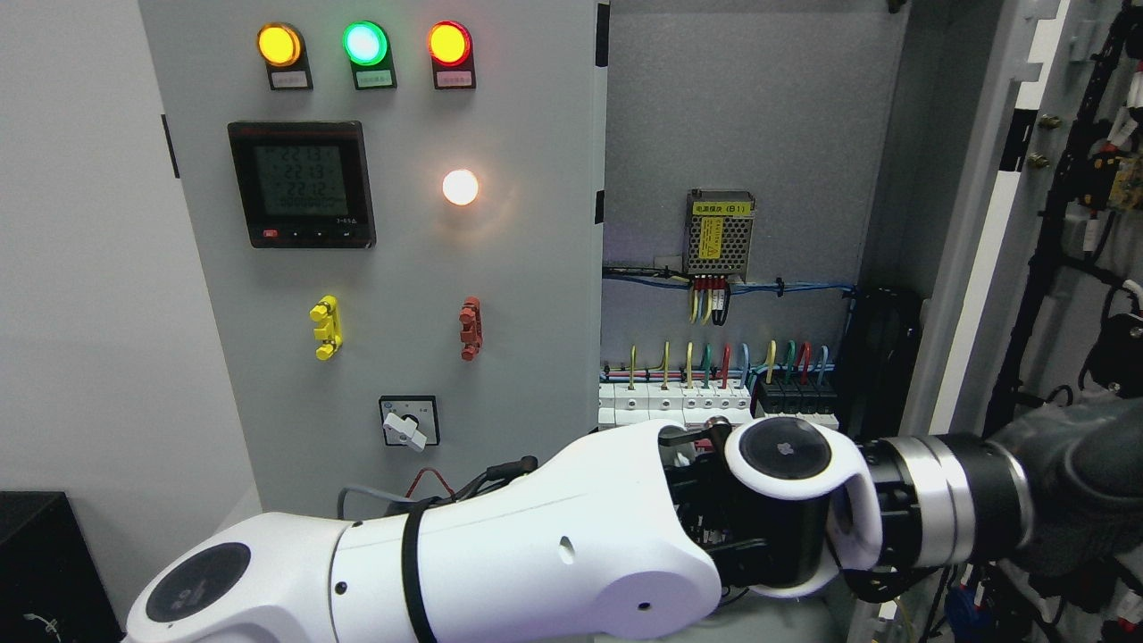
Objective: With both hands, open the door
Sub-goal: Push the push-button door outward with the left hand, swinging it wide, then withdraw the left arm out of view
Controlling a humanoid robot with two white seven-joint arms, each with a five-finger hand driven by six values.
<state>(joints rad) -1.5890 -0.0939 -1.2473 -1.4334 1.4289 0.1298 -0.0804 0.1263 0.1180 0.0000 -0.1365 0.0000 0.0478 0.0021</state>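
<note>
A grey electrical cabinet (750, 134) fills the view, its left panel (375, 268) carrying lit lamps and a meter. The door (991, 223) at right stands open, baring wiring and breakers (714, 393). The left arm (536, 554) reaches across to the right; its robot hand (1072, 491) is dark and blurred, so its grip cannot be told.

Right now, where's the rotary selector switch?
Head view, left door panel: the rotary selector switch sits low, below the yellow handle and red handle, just above the left arm.
</note>
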